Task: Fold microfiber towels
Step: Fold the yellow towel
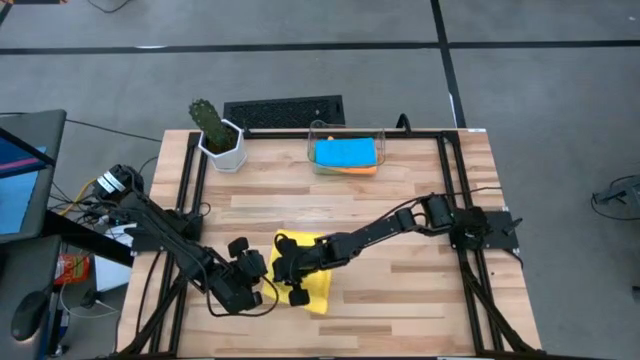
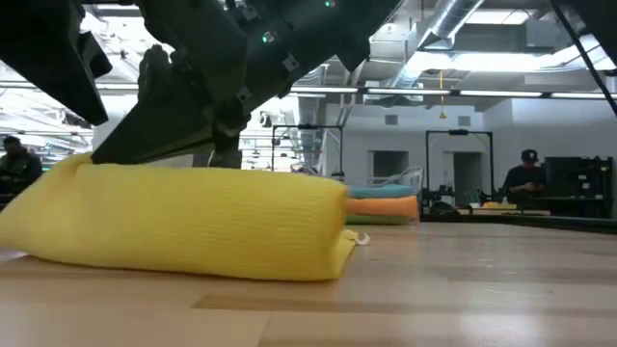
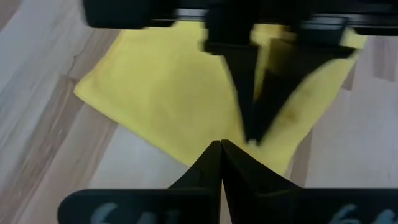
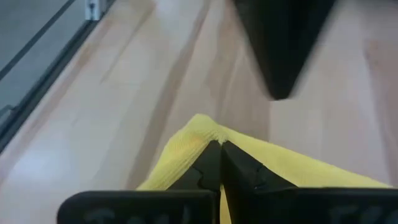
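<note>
Wooden slats make up the table (image 1: 380,202), set on a grey floor, and both arms reach in over it, just left of the middle. Right there lies the yellow towel (image 1: 312,282), folded into a thick pad, and from table level it shows as a plump roll with the fold toward the right. The right gripper (image 1: 292,268) is on the towel's left part with its fingers nearly together, and its own camera shows a yellow corner pinched up between the tips (image 4: 219,149). The left gripper (image 1: 252,282) sits just beside the towel's left edge, fingers fully together with nothing between them; its tips point at the yellow cloth, though whether they actually touch it is hard to make out. Over at the far side, a clear bin (image 1: 346,153) holds the blue towel (image 1: 345,151) on top and the orange towel (image 1: 355,169) peeking out under it. From table level a thin green towel (image 2: 381,219) shows at the bottom of that stack. Left of the bin stands a cactus (image 1: 210,120) in a white pot, with a dark keyboard (image 1: 284,111) just behind the table.
</note>
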